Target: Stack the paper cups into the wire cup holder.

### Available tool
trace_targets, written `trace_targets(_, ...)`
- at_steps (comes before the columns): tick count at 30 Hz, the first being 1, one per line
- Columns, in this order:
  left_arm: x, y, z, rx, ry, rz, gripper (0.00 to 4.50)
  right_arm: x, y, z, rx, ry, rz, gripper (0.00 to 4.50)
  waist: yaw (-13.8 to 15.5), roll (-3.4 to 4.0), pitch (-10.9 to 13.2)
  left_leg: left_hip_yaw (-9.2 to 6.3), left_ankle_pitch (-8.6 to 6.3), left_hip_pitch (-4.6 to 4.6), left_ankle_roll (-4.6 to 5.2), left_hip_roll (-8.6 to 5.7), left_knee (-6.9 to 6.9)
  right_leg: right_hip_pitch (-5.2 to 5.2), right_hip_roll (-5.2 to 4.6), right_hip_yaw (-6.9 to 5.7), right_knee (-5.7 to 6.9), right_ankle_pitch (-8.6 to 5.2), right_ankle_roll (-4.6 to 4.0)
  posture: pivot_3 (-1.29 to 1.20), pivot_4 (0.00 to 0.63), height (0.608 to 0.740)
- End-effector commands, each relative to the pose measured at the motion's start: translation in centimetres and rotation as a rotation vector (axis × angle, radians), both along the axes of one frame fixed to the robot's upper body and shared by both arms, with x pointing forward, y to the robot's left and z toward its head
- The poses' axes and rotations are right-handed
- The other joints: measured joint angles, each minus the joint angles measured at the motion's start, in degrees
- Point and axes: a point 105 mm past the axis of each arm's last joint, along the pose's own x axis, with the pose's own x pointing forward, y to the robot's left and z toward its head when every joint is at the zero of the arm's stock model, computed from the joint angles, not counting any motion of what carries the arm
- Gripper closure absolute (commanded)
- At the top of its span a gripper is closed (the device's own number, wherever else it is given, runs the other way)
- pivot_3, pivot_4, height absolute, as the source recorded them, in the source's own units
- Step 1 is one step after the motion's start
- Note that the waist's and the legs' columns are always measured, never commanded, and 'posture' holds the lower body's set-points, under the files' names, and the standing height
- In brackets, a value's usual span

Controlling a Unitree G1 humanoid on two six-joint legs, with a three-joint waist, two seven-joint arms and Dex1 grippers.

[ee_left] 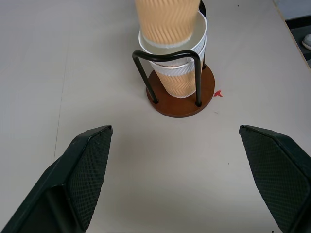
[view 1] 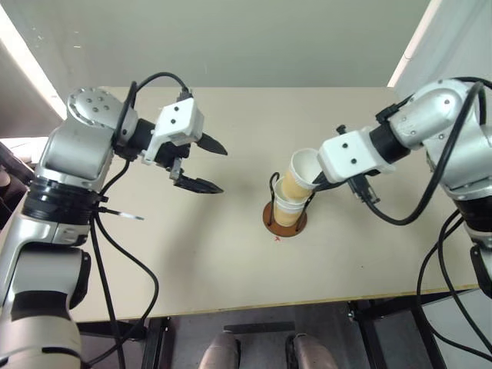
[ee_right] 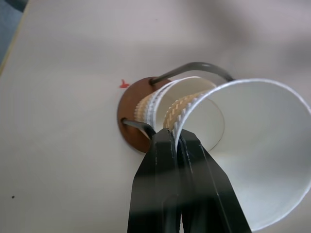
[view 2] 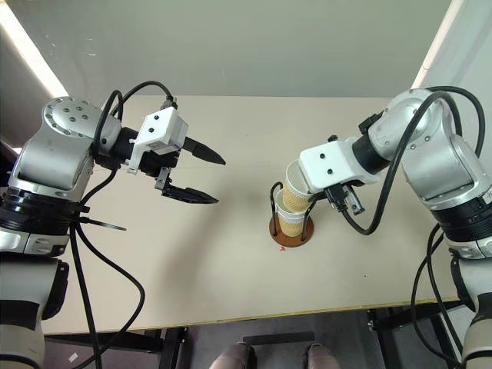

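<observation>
The wire cup holder (view 1: 270,220) stands near the middle of the table, a brown disc with black wire loops (ee_left: 167,55). Two nested paper cups (ee_left: 181,80) sit upright inside it. A third paper cup (view 1: 301,171) is tilted above them, its bottom dipping into the top cup's mouth. My right gripper (ee_right: 171,137) is shut on this cup's wall at the rim, one finger inside and one outside. To the holder's left, my left gripper (view 1: 223,170) hovers open above the table, with nothing between its fingers, pointing toward the holder.
A small red mark (view 1: 277,238) lies on the tan table (view 1: 231,261) just in front of the holder. The table's front edge (view 1: 269,306) runs close below. Black cables hang from both arms.
</observation>
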Motion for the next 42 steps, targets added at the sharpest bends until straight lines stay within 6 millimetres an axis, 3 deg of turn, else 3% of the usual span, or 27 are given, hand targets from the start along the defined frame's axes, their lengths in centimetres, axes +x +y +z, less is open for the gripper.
trace_targets(1, -0.3, 0.1, 1.4, -0.014, -0.063, -0.001, 0.0, -0.3, 0.3, 0.2, -0.01, -0.02, 0.021, 4.46, 0.0, 0.0, 0.0, 0.0, -0.01, 0.0, 0.01, 0.0, 0.0, 0.0, 0.0, 0.0, 0.0, 0.0, 0.0, 0.0, 0.15, 0.74)
trace_targets(2, -0.3, 0.1, 1.4, -0.013, -0.064, -0.001, 0.0, -0.3, 0.4, 0.2, -0.01, -0.021, 0.022, 4.46, 0.0, 0.0, 0.0, 0.0, -0.01, 0.0, 0.02, 0.0, 0.0, 0.0, 0.0, 0.0, 0.01, 0.0, 0.0, 0.0, 0.15, 0.74)
trace_targets(5, -0.2, 0.1, 1.3, -0.009, -0.066, 0.002, 0.0, -0.3, 1.3, 0.3, 0.014, -0.006, 0.031, 3.89, -0.1, 0.0, 0.0, 0.0, -0.03, 0.01, 0.06, 0.0, 0.01, 0.0, 0.0, 0.0, 0.02, 0.0, 0.0, 0.0, 0.15, 0.74)
trace_targets(10, -0.2, 0.1, 1.1, -0.007, -0.067, 0.004, 0.0, -0.2, 3.0, 1.6, 0.111, 0.015, 0.027, 2.14, -0.2, 0.0, 0.0, 0.0, -0.03, 0.01, 0.05, 0.01, 0.0, -0.05, 0.01, 0.0, 0.05, 0.01, -0.02, 0.0, 0.15, 0.74)
trace_targets(15, -0.3, 0.1, 1.2, -0.034, -0.057, 0.013, 0.0, 0.1, 4.3, 3.8, 0.32, 0.072, -0.048, 0.38, -0.1, 0.0, 0.0, -0.01, 0.03, 0.0, -0.05, 0.0, -0.02, -0.07, 0.01, -0.01, 0.04, -0.01, -0.05, 0.0, 0.15, 0.74)
trace_targets(21, -0.3, 0.3, 1.6, -0.142, -0.032, 0.082, 0.0, 0.6, 2.5, 5.5, 0.625, 0.2, -0.258, 0.38, 0.0, -0.01, 0.0, 0.01, 0.29, -0.03, -0.51, -0.01, -0.09, -0.08, 0.01, -0.02, 0.01, -0.04, -0.12, 0.0, 0.15, 0.74)
trace_targets(26, 0.4, 0.7, 1.2, -0.242, -0.028, 0.181, 0.0, 3.3, -1.1, 5.4, 0.835, 0.174, -0.508, 0.38, 0.0, 0.0, 0.0, 0.01, 0.37, 0.0, -0.67, 0.0, -0.09, -0.08, 0.01, -0.02, 0.07, -0.04, -0.11, 0.0, 0.15, 0.74)
trace_targets(33, 1.7, 3.0, 0.0, -0.399, -0.008, 0.389, 0.0, 6.3, -8.1, 1.6, 1.061, 0.127, -0.889, 0.38, 0.1, -0.02, 0.0, 0.02, 0.42, 0.05, -0.72, 0.0, 0.0, -0.04, 0.02, -0.01, 0.16, 0.05, -0.01, 0.0, 0.15, 0.74)
trace_targets(37, 4.0, 5.8, -0.8, -0.517, -0.064, 0.591, 0.0, 6.3, -9.2, 0.1, 1.115, 0.126, -0.965, 0.38, 0.1, 0.0, 0.0, 0.05, 0.48, 0.08, -0.78, 0.01, -0.02, -0.07, 0.04, 0.01, 0.21, 0.09, 0.04, 0.0, 0.15, 0.74)
trace_targets(42, 4.3, 6.7, -2.2, -0.568, -0.073, 0.668, 0.0, 6.9, -10.6, -1.8, 1.137, 0.021, -1.012, 0.38, 0.0, -0.01, 0.0, 0.04, 0.52, 0.14, -0.76, 0.01, -0.02, -0.01, 0.07, 0.03, 0.13, 0.18, 0.06, 0.0, 0.15, 0.74)
